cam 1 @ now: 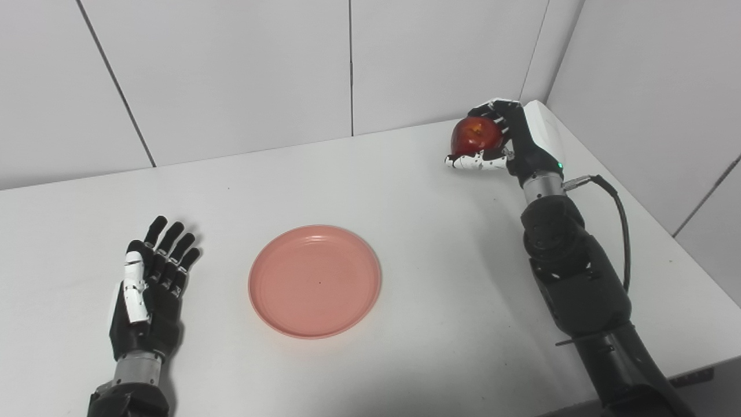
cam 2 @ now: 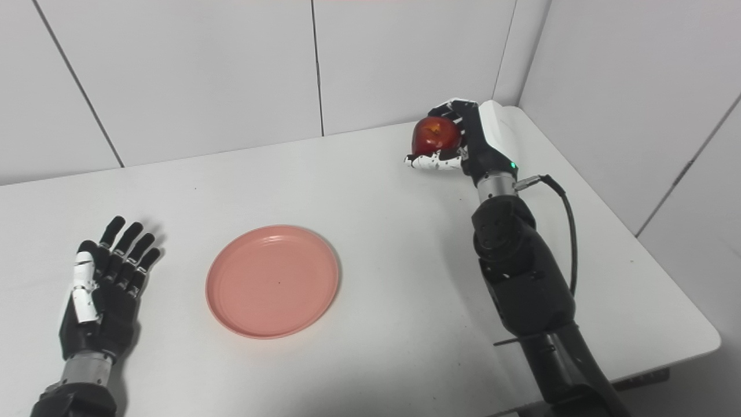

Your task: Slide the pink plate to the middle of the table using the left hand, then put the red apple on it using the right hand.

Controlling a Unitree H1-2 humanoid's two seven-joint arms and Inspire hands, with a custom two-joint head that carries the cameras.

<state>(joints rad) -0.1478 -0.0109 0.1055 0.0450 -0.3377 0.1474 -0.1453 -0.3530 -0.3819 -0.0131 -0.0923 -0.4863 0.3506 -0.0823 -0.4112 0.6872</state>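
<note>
The pink plate (cam 1: 315, 280) lies flat near the middle of the white table (cam 1: 405, 191), empty. My left hand (cam 1: 149, 286) is open, palm up, resting on the table to the left of the plate, apart from it. My right hand (cam 1: 499, 139) is shut on the red apple (cam 1: 474, 136) at the far right of the table, holding it above the surface, well away from the plate. The apple also shows in the right eye view (cam 2: 435, 136), wrapped by the right hand (cam 2: 463, 142).
White wall panels stand behind and to the right of the table. The table's right edge and front right corner (cam 2: 709, 336) are close to my right arm. A black cable (cam 1: 619, 220) loops beside the right forearm.
</note>
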